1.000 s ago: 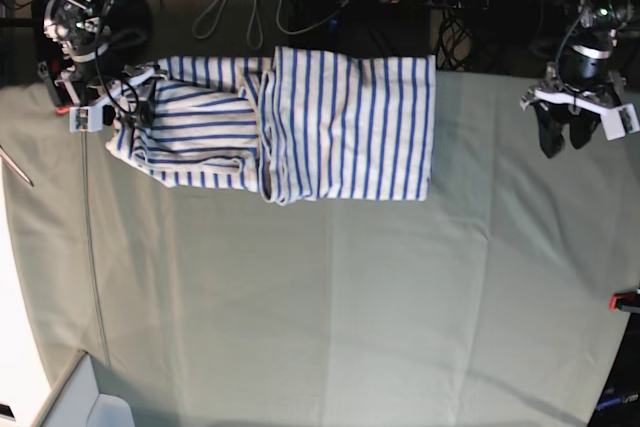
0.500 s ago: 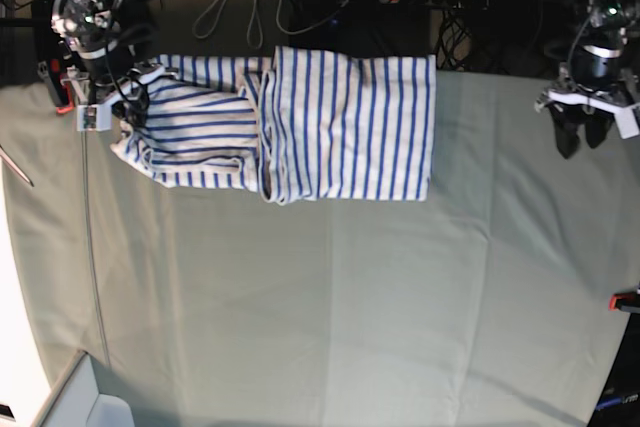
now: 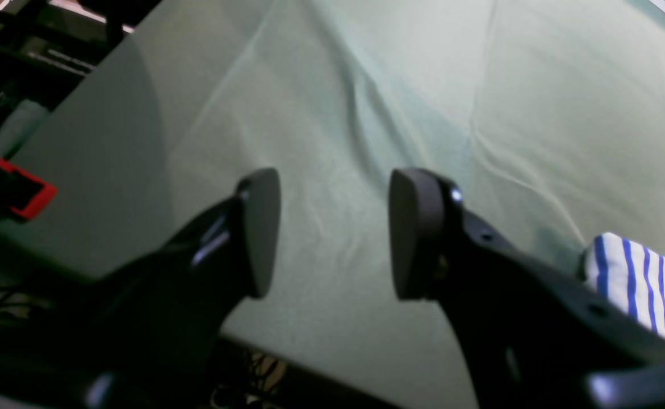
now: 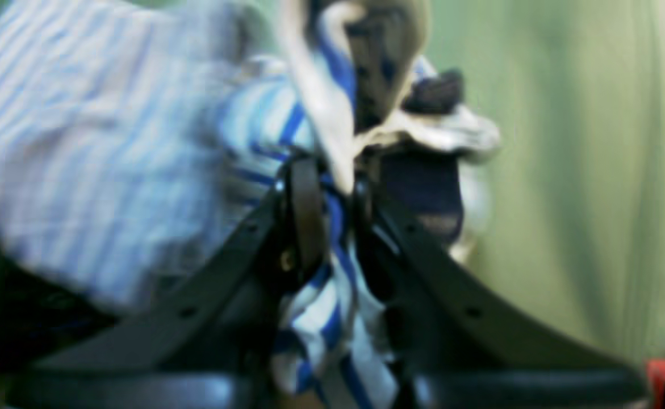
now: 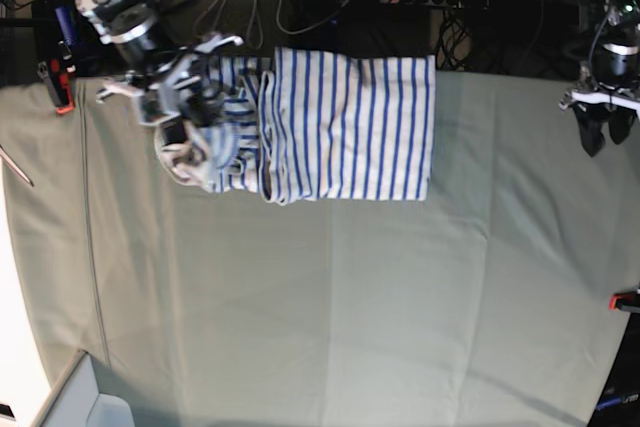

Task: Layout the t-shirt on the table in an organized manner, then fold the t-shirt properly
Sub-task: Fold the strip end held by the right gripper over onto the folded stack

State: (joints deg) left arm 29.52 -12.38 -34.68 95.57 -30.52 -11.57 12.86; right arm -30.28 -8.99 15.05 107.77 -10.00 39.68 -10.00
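- Folding looks well under way from where I stand: the t-shirt [image 5: 330,122] lies at the far edge of the table [image 5: 330,297], already narrowed into a striped block, its stripes running across the table's depth.
- One end of it is bunched and lifted off the cloth beside the right pincer [image 5: 180,112], so that end is not yet laid down flat.
- From the right wrist view, the right pincer [image 4: 332,216] is clamped on a wad of striped fabric, the cloth squeezed between its two black fingers and spilling out above and below them. That picture is blurred, so I cannot tell which part of the garment it has.
- By contrast, the left pincer [image 5: 605,117] hangs near the table's other far corner, well apart from the shirt, holding nothing.
- Its fingers [image 3: 261,227] stand apart over bare table cloth in the left wrist view, with only a striped corner of the shirt showing at the picture's edge.
- My guess is that the laying-out is done and at least one fold made; what is left is bringing the held end over onto the block and smoothing the rumpled part.
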